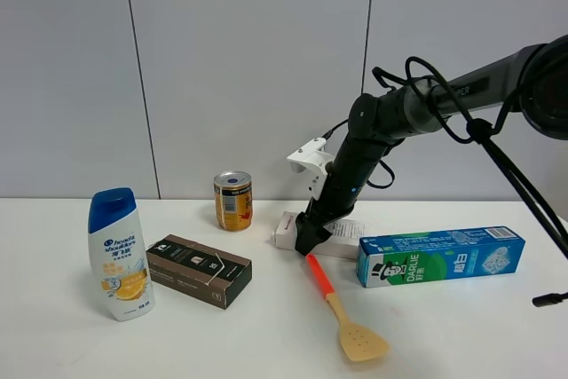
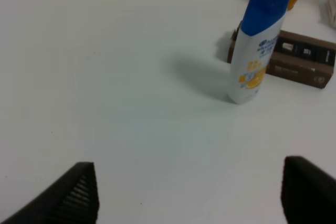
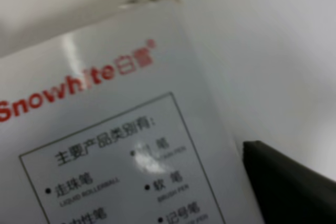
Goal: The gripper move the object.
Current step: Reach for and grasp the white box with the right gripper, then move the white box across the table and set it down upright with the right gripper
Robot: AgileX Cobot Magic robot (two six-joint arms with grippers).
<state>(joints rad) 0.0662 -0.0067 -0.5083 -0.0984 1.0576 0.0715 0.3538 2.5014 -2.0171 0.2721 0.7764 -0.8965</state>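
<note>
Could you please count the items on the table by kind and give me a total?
Boxes: 3 (white box, brown box, toothpaste box)
Bottles: 1 (shampoo bottle)
Cans: 1 (drink can)
Utensils: 1 (spatula)
Total: 6

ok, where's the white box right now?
Exterior high view, just right of centre: the white box lies flat between the can and the toothpaste box, partly hidden by the right gripper.

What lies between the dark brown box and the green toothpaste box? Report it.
A red-handled tan spatula, beside the dark pointed end effector, in the exterior high view.
</note>
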